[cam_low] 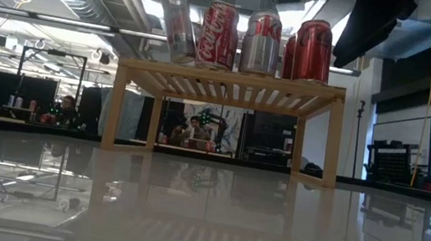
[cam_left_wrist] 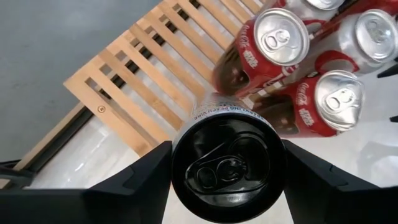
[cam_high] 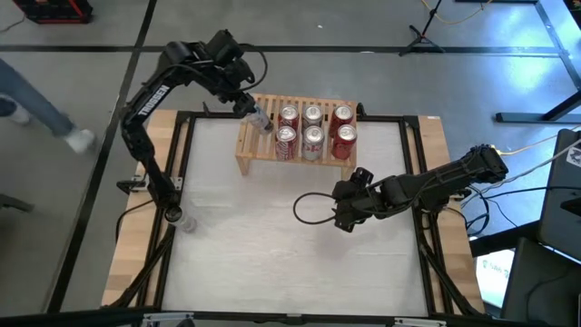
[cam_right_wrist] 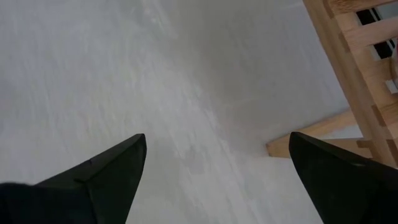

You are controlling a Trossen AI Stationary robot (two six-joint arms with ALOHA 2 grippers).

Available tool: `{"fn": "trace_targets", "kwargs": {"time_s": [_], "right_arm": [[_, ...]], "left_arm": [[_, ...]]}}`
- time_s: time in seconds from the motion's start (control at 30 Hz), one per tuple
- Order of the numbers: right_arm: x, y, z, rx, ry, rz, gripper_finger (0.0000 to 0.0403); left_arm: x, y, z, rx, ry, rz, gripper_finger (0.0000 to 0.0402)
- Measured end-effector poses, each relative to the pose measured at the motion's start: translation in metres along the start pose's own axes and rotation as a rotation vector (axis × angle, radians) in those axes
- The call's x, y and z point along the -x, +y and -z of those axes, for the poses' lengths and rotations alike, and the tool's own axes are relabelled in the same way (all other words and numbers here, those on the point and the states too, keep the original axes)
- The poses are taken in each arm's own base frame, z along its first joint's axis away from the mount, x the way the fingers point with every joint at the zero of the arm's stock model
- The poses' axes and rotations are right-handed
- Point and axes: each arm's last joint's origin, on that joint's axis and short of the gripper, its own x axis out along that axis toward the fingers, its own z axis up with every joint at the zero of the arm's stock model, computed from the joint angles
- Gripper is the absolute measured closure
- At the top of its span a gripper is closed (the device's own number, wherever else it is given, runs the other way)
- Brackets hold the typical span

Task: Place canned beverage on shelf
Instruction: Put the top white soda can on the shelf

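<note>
The left claw grips a can by its top, over the left part of the shelf. The can leans, its bottom toward the six cans beside it, and seems just above the slats. The slats left of it are bare, with free room out to that edge. Red cans read Coca-Cola; a silver one shows part of "Coke". The right claw is wide open, well above the table, near the shelf's front right leg
</note>
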Motion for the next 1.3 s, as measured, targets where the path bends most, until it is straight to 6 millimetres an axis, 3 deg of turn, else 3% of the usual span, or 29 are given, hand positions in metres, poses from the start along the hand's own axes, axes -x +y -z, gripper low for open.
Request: {"fn": "trace_targets", "kwargs": {"time_s": [0.9,1.3], "right_arm": [[0.0,0.0,-0.001,0.0,-0.01,0.003,0.002],[0.0,0.0,-0.001,-0.024,-0.011,0.004,0.002]], "left_arm": [[-0.03,0.002,-0.003,0.001,0.087,0.001,0.0166],[-0.038,-0.002,-0.014,-0.041,0.005,0.005,0.0166]]}}
